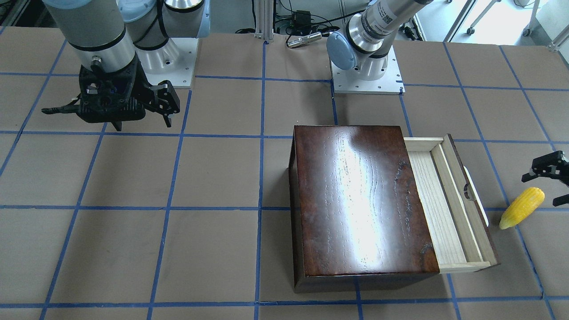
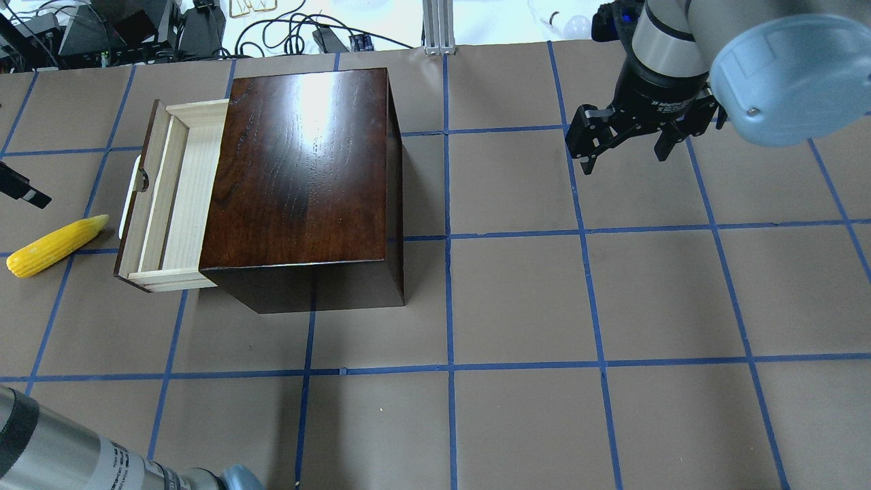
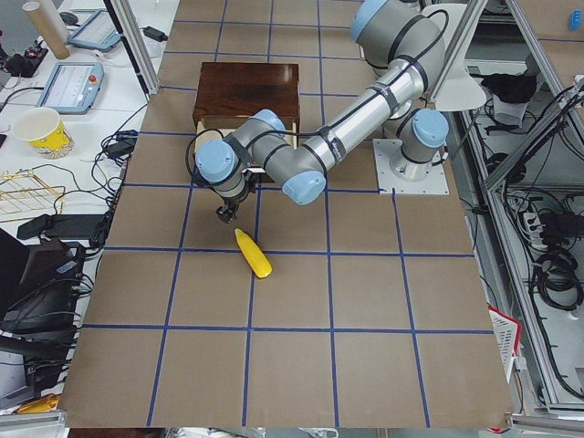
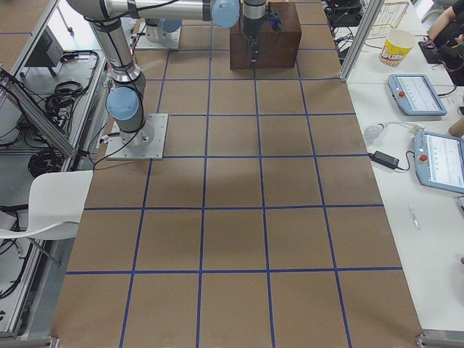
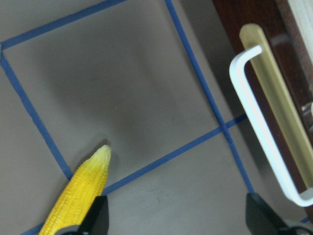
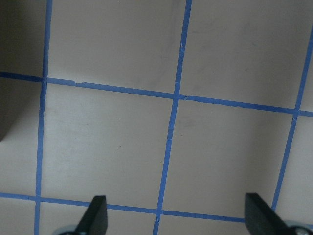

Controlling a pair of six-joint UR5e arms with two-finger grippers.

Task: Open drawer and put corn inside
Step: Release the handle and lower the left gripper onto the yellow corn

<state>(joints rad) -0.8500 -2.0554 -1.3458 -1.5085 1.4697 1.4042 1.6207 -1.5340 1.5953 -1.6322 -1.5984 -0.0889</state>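
The glossy dark-brown box (image 1: 355, 200) stands on the table, and its pale wood drawer (image 1: 444, 200) with a white loop handle (image 1: 478, 200) is pulled partly out and empty. The yellow corn (image 1: 522, 212) lies on the table just past the handle, apart from it. My left gripper (image 1: 541, 189) is open and empty over the corn's thick end. In the left wrist view the corn (image 5: 80, 196) lies by one fingertip (image 5: 98, 215), with the handle (image 5: 259, 122) to the right. My right gripper (image 2: 626, 160) is open and empty, far from the box.
The table is brown paper with a blue tape grid (image 2: 585, 231). The arm bases (image 1: 366, 75) stand at the robot's edge. Cables and gear (image 2: 136, 27) lie beyond the far edge. Desks with a yellow cup (image 3: 41, 132) stand beside the table.
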